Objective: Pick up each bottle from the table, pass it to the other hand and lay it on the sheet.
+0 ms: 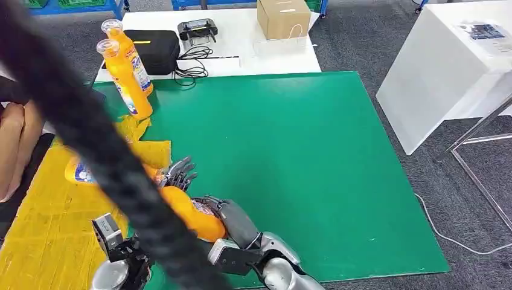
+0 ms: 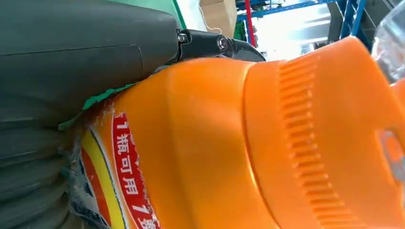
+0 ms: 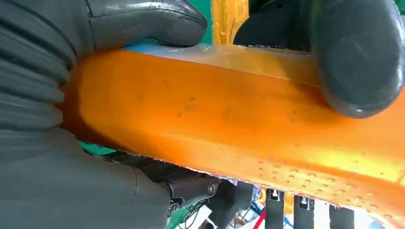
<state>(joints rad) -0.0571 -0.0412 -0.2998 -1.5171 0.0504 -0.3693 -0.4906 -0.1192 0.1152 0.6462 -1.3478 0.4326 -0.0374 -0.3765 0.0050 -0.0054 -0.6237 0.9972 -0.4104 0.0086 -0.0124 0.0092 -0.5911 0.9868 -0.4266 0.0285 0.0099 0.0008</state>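
An orange bottle [image 1: 190,214] hangs low over the near edge of the green mat [image 1: 290,169], between my two hands. My right hand [image 1: 232,220] grips its body; thumb and fingers [image 3: 363,52] clamp the orange side [image 3: 229,119]. My left hand [image 1: 177,173] is open at the cap end, largely hidden behind a black cable. Its thumb [image 2: 81,52] lies along the bottle [image 2: 215,143] near the ribbed cap. A second bottle [image 1: 78,172] lies on the yellow sheet [image 1: 36,211]. Two more orange bottles [image 1: 128,81] [image 1: 131,51] stand upright at the mat's far left corner.
A thick black cable [image 1: 84,133] crosses the head view diagonally, close to the camera. A black bag [image 1: 154,48], a controller and a cardboard box [image 1: 282,17] sit on the white table beyond the mat. A person's arm [image 1: 15,145] is at the left edge. A white table [image 1: 447,66] stands right.
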